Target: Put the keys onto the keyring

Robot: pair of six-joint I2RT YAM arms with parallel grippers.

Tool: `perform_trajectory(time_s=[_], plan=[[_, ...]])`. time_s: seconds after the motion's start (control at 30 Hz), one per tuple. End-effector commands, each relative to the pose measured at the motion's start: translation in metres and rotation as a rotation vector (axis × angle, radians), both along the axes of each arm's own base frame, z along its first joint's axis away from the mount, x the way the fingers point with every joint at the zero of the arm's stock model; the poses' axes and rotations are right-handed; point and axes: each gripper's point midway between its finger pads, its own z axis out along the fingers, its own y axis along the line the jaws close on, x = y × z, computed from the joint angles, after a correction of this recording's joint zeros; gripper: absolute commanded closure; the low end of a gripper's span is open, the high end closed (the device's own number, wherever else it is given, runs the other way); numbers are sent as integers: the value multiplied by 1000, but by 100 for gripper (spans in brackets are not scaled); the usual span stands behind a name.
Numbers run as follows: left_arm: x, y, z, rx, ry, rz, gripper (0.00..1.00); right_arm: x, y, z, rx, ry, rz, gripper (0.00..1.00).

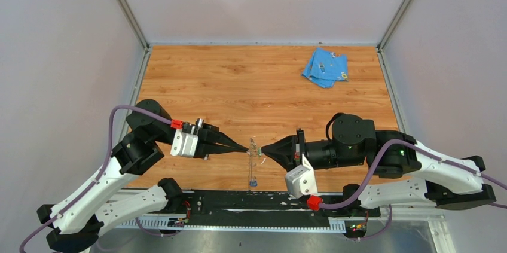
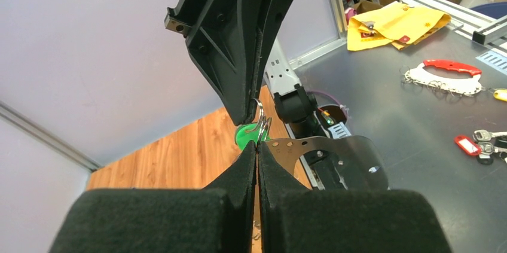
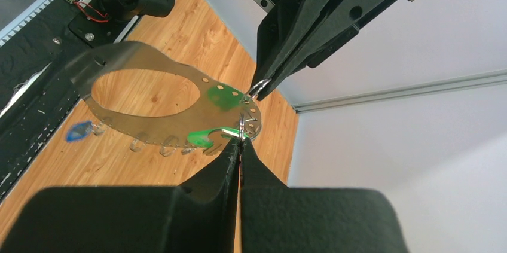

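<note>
Left gripper (image 1: 248,149): closed, pinching 1 end of the keyring (image 3: 155,130), which hangs below its tips.
Right gripper (image 1: 263,152): closed on the green key (image 3: 203,139) at its wire loop (image 3: 241,122), tip to tip with the left.
Green key: against the band's holed end, just ahead of the right fingertips; whether it is threaded cannot be told.
Blue key (image 3: 78,131): under the band's far end, well away from both tips; whether it is attached is unclear.
Risk: both holds sit at the very tips, so a twist could spring the key free.
Risk: pushing with loop and hole misaligned could swing the band aside.
</note>
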Motion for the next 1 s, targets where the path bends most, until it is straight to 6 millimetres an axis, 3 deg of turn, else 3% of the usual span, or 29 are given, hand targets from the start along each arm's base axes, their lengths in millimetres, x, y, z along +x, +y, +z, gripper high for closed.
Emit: perform_trajectory(time_s=[0.0,0.67,0.97], plan=[[0,1,12,-28,-18,10,100,-6,-3,13,27,-22,20,100],[4,1,12,-26,-2,36,100,-8,4,10,17,-37,18,100],[16,1,11,-23,138,127,100,3,2,3,18,-43,-47,100]])
